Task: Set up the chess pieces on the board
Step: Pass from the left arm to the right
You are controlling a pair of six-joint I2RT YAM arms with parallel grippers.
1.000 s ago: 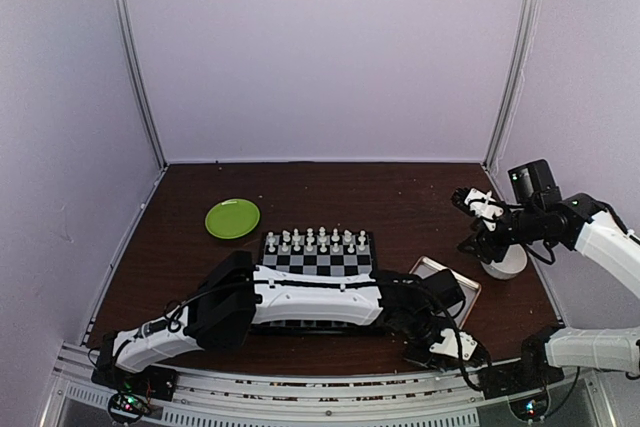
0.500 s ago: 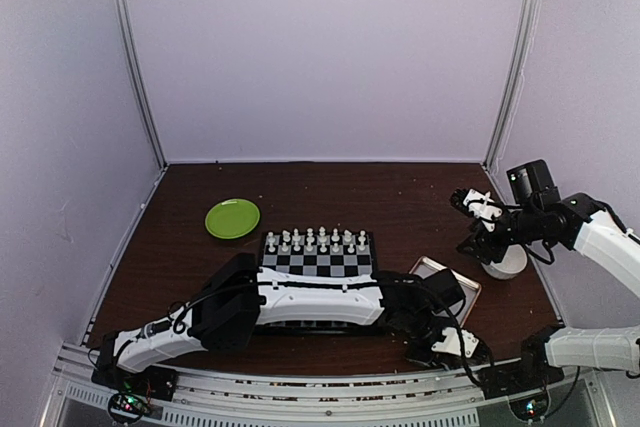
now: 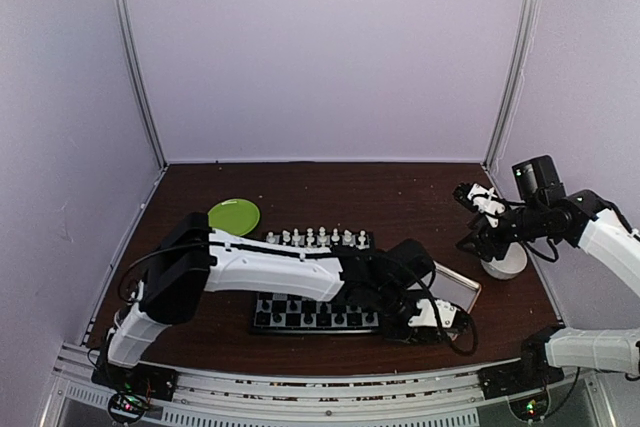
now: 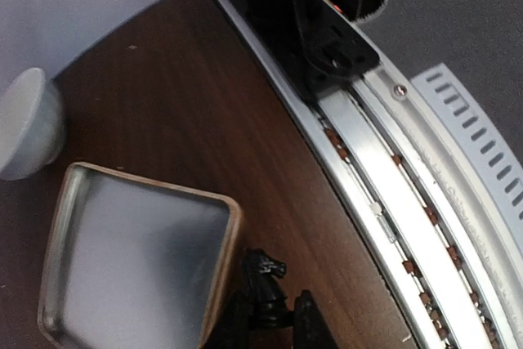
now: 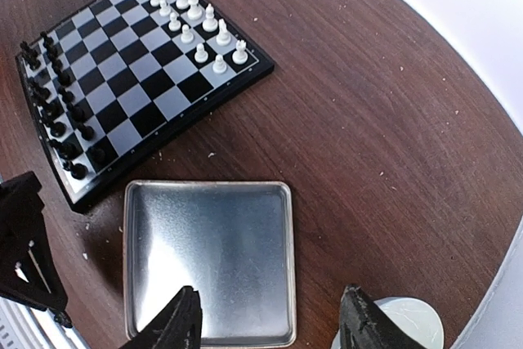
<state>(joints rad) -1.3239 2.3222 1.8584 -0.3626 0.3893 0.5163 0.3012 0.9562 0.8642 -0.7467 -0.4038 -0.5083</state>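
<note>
Left arm (image 3: 290, 272) is stretched way across from its base at 7 o'clock toward 3 o'clock, elbow up. The left gripper (image 3: 440, 319) is down low, pinching a black knight (image 4: 263, 279). Right arm (image 3: 600, 237) is folded at 3 o'clock. The right gripper (image 3: 480, 205) is raised and points to 9 o'clock, jaws apart and empty.

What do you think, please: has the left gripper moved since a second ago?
Yes. Holding a black knight, the left gripper has moved away from the near rail, toward the tray.
</note>
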